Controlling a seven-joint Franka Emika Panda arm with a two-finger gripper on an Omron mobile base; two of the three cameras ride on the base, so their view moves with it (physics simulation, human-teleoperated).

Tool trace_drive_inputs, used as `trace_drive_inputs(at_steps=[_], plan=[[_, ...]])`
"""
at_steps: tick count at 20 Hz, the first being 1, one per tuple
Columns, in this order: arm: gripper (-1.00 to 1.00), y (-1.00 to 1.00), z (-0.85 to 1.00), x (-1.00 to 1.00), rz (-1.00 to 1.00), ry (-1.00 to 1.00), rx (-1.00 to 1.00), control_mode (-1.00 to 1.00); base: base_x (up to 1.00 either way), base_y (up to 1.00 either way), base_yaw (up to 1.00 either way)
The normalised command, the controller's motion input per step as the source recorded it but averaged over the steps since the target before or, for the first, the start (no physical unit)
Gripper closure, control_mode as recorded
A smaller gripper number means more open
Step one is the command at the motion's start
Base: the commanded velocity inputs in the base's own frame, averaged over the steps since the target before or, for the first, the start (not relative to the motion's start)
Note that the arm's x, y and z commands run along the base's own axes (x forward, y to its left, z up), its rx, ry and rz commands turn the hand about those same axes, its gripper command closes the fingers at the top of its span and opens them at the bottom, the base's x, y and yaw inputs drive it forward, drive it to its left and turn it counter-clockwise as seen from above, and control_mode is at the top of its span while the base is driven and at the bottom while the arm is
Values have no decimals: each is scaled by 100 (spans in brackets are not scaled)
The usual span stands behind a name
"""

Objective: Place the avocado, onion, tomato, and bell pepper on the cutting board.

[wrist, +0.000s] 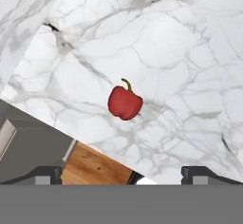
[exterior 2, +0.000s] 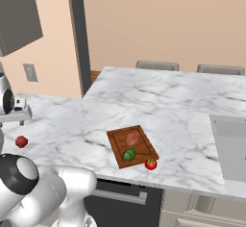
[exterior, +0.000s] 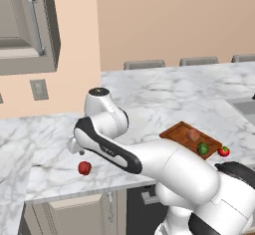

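Bell pepper (wrist: 125,103) is the one that matters right now, sitting alone on the marble tabletop (exterior: 164,92) way off to the left, well apart from everything else. In the hand view it's pretty much dead centre, above and between the 2 dark fingertips (wrist: 47,174), so the hand (wrist: 122,176) is hanging over it and aimed almost right at it. Fingers are spread wide with nothing between them, and the pepper looks like it'd fit in that gap easily. Its little green stem pokes up toward the top of that view, so the long axis runs roughly stem-to-bottom, about crosswise to the line between the fingertips. Seems like a decent line-up for a squeeze across the body, just my read though.

Cutting board (exterior 2: 144,146) is off to the right near the tabletop's front edge, with the avocado (exterior 2: 129,155) and the onion (exterior 2: 132,139) already on it. Tomato (exterior 2: 151,163) is just off the board's near corner, on the marble, not on the wood.

So I'd guess 2 of 4 are done, and the coming move is basically straight down onto the pepper, then a long carry right to the board. The pepper also sits close to the tabletop's front edge, so a sloppy nudge could roll it off.
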Motion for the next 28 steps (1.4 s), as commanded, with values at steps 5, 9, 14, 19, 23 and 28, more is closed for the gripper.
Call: trace_drive_inputs(at_steps=[5,9,14,19,23,28], plan=[[-100,13,-32,9,-1,5,0,-100,0,0,0],[-100,16,-32,10,-3,3,-1,-100,0,0,0],[-100,13,-22,12,-4,0,-3,-100,0,0,0],[-100,8,-31,10,-5,0,-2,-100,0,0,0],[-100,3,-32,7,-5,0,-1,-100,0,0,0],[-100,0,-31,9,-5,1,0,-100,0,0,0]])
